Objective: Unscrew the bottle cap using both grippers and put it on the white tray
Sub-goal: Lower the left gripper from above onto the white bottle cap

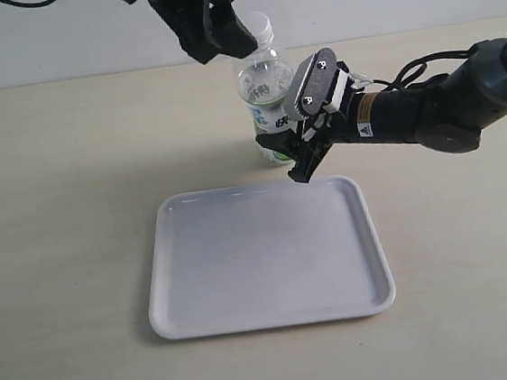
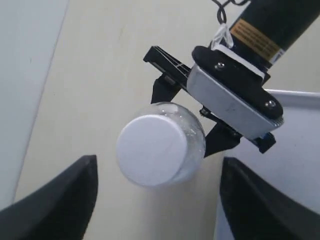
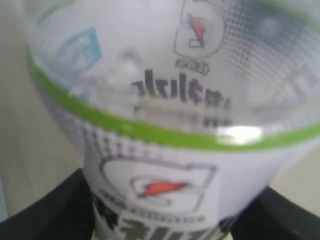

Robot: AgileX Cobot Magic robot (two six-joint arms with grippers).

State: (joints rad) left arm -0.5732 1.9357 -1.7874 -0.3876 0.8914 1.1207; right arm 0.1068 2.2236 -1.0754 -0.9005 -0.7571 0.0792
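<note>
Cap (image 2: 152, 150) is on the bottle (image 1: 266, 98), just behind the tray (image 1: 172, 318). Our right end effector (image 1: 288, 155) is clamped on the bottle body. The left end effector (image 2: 157, 170) is released, straddling the cap without touching. If we close off-centre, the bottle probably tips or spins.

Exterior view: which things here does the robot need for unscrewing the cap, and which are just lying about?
Needed for the job:
cap
bottle
tray
left gripper, open around the cap
right gripper, clamped on the bottle

Just there:
table
cable on the right arm
No stray things in view.
</note>
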